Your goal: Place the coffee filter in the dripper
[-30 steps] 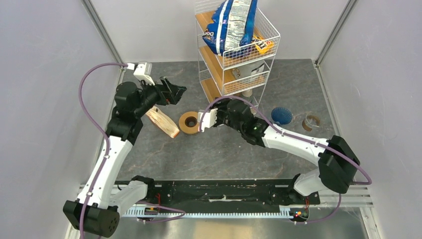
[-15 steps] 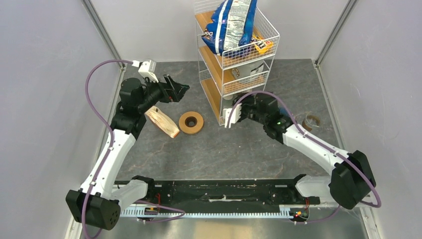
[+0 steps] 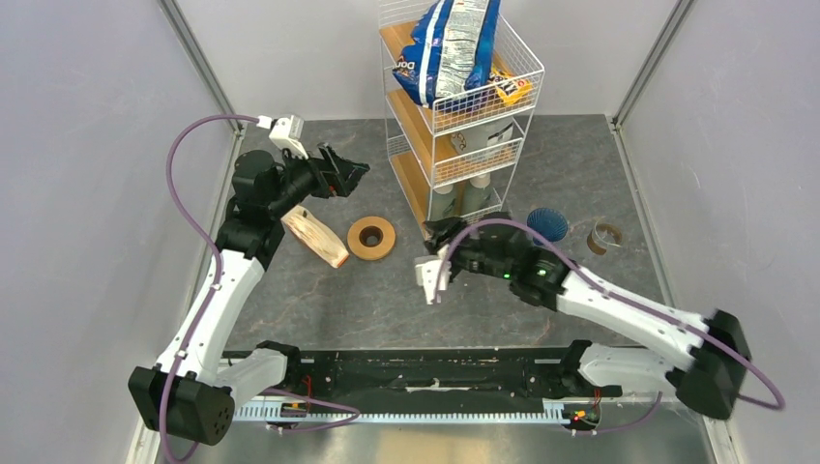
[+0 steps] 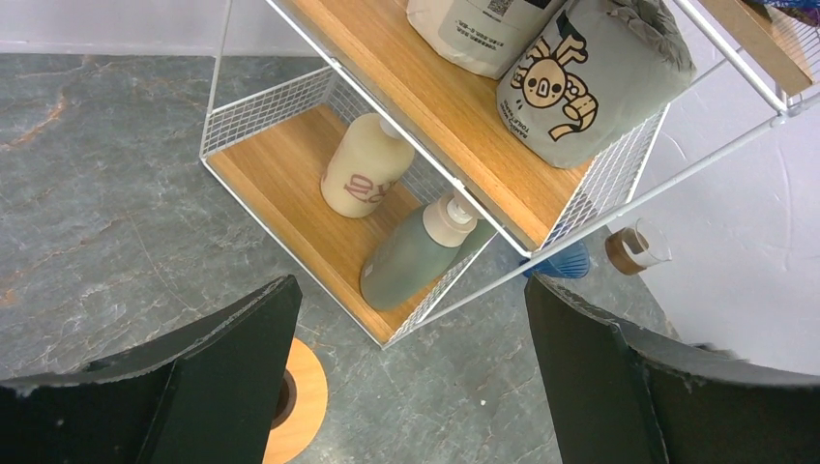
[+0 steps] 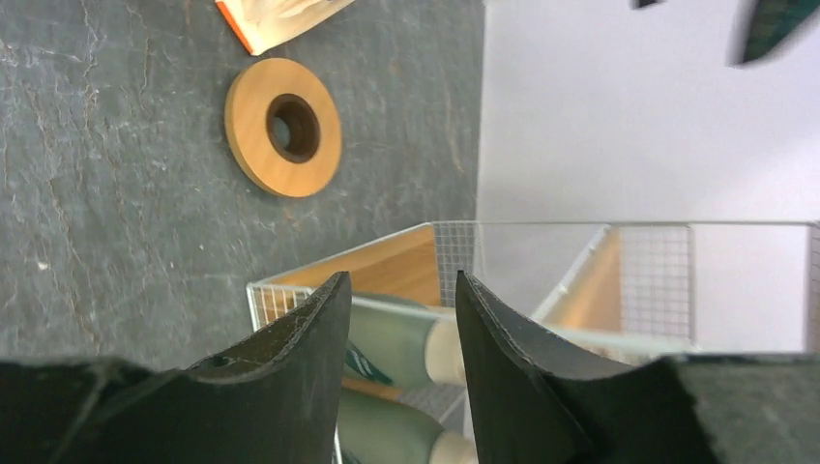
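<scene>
Paper is being judged light, limp and easily creased, so a pinch at the open rim is being advised; no single coffee filter is being made out, only the wedge-shaped paper stack (image 3: 316,236) lying left of centre; the dripper (image 3: 547,223) is being seen right of centre, near the wire rack (image 3: 462,121); the left hand (image 4: 406,290) is being held wide apart and empty; the right hand (image 5: 399,290) narrowly parted, nothing between; bare surface (image 3: 367,309) is being left at lower centre.
</scene>
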Robot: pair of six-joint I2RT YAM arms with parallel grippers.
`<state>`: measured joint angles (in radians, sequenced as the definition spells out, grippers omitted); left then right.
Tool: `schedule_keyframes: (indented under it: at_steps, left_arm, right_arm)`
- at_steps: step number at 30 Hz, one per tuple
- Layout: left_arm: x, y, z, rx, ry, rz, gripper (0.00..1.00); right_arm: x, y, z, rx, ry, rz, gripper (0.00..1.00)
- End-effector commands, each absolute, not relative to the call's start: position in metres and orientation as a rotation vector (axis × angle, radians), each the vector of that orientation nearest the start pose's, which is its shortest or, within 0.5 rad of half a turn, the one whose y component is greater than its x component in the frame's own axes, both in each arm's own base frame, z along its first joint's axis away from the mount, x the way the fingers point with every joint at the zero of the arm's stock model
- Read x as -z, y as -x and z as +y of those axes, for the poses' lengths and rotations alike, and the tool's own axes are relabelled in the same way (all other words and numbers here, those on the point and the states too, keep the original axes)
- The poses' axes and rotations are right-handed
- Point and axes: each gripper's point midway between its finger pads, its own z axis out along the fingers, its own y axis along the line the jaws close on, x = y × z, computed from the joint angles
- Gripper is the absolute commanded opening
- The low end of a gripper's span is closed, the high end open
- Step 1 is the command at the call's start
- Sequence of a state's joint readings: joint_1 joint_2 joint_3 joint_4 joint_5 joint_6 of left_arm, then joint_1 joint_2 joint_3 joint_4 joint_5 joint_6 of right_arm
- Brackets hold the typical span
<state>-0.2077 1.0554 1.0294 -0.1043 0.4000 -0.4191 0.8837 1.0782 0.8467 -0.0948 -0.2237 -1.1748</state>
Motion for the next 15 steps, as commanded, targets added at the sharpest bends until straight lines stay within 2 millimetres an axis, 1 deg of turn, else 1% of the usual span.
schedule_keyframes:
  at_steps: [1, 2, 3, 4, 5, 8, 10, 12, 15]
  left_arm:
    - [-0.355, -0.332, -0.154, 0.818, -0.102, 1.674, 0.94]
    - [-0.355, -0.331, -0.153, 0.817, -0.101, 1.672, 0.94]
    - [-0.356, -0.331, -0.153, 0.815, -0.098, 1.67, 0.94]
    - [-0.356, -0.331, -0.152, 0.811, -0.096, 1.671, 0.94]
    - [-0.355, -0.331, -0.152, 0.808, -0.096, 1.674, 0.94]
    - [-0.355, -0.328, -0.15, 0.801, -0.099, 1.674, 0.94]
    - [-0.355, -0.328, -0.15, 0.8, -0.095, 1.675, 0.94]
    - [-0.355, -0.329, -0.149, 0.797, -0.091, 1.671, 0.94]
    - [-0.357, -0.33, -0.149, 0.793, -0.09, 1.669, 0.94]
  right_arm:
    - [-0.242, -0.277, 0.327, 0.115, 1.636, 0.898, 0.53]
    - [-0.242, -0.285, 0.335, 0.149, 1.628, 0.885, 0.53]
    - [-0.249, -0.291, 0.343, 0.174, 1.604, 0.853, 0.54]
    - [-0.249, -0.298, 0.349, 0.207, 1.592, 0.848, 0.54]
    - [-0.253, -0.302, 0.354, 0.227, 1.576, 0.831, 0.54]
    - [-0.258, -0.307, 0.368, 0.245, 1.564, 0.791, 0.54]
    - [-0.257, -0.31, 0.374, 0.246, 1.565, 0.79, 0.54]
    - [-0.25, -0.315, 0.378, 0.265, 1.568, 0.785, 0.54]
    - [-0.241, -0.326, 0.376, 0.301, 1.576, 0.791, 0.54]
